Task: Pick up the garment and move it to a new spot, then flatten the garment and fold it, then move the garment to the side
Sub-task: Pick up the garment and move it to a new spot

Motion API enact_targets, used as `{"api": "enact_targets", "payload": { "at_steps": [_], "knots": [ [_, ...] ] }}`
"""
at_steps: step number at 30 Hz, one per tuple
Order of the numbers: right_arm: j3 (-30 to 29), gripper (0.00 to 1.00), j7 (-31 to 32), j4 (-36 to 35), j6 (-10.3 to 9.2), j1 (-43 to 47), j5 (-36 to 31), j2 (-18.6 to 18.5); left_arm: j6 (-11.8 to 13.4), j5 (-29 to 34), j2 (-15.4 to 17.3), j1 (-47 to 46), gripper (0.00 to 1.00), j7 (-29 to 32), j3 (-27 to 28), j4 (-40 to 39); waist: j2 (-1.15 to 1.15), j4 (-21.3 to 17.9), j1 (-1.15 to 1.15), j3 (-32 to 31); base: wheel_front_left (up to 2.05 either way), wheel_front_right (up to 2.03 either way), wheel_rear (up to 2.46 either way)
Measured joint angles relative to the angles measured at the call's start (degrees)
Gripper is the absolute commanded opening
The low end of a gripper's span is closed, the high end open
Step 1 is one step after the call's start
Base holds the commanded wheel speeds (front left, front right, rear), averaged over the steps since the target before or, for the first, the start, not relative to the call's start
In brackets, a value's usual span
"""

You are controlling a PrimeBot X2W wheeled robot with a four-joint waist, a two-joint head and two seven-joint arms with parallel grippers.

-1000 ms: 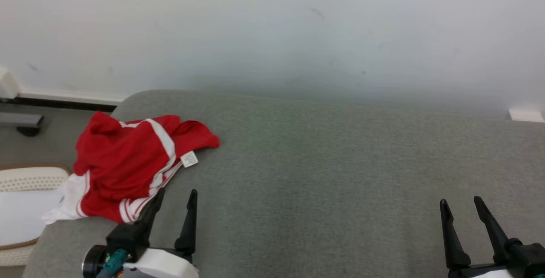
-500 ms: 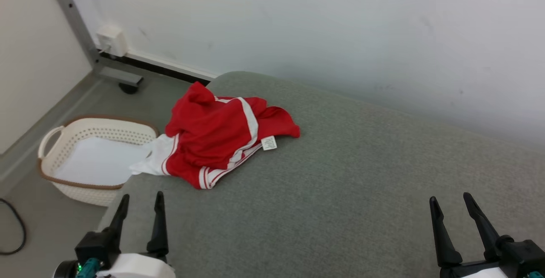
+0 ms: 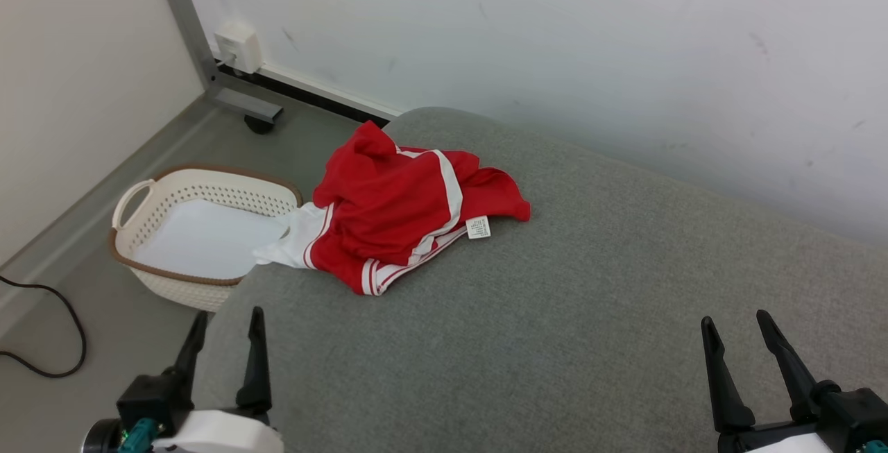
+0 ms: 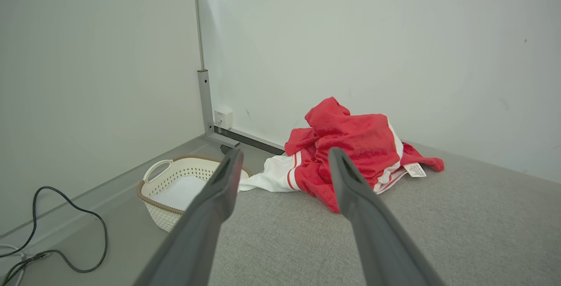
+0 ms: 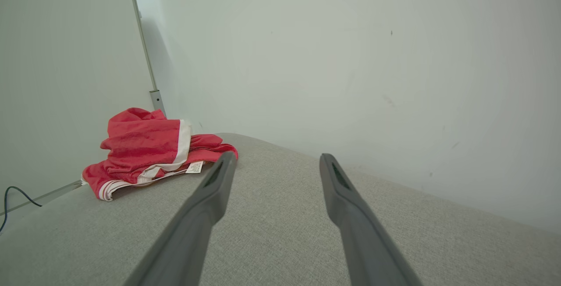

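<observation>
the red garment (image 3: 409, 217) lies crumpled in a heap at the far left corner of the grey cushion (image 3: 569, 300), white stripes running across it and a white care label (image 3: 479, 227) poking out on its right side. its white part (image 3: 288, 248) droops over the cushion's left edge towards the basket (image 3: 132, 193) on the floor; whether it touches the rim, i cannot tell. the cloth looks thin, soft and light, so i expect it to sag, stretch out and slip from a shallow pinch. nothing fragile about it. the best hold, i'd say, is a raised fold on top of the heap or the striped hem at its near edge, where a finger can get under a ridge rather than scrape the cushion.

the left gripper (image 3: 229, 314) hovers at the cushion's near left corner, fingers spread wide with nothing between them, and in the left wrist view they point straight at the heap. the right gripper (image 3: 735, 319) hovers at the near right, also spread and holding nothing, well apart from the cloth.

only bare cushion lies between either gripper and the garment. the thing to watch is that hanging white part, which could catch on the basket. further off are a black cable (image 3: 66, 328) on the floor, a metal leg (image 3: 184, 16) and a wall box (image 3: 237, 47), none of them in the way.
</observation>
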Motion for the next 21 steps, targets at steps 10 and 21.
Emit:
{"api": "enact_targets", "payload": {
  "at_steps": [10,21],
  "knots": [
    [0.11,1.0,3.32,-5.38,0.0,-3.38,-1.2,-1.52,-2.13,-0.22,0.23,-13.54,1.0,-0.01,-2.53,5.3,0.0,-1.28,0.0,6.22,0.0,0.0,0.0],
    [0.23,1.0,8.26,-12.7,0.0,-10.28,-1.36,-7.36,-3.6,-2.2,3.26,-40.72,1.0,5.17,-5.37,33.16,0.0,-5.08,0.02,21.04,0.0,0.0,0.0]
  ]
}}
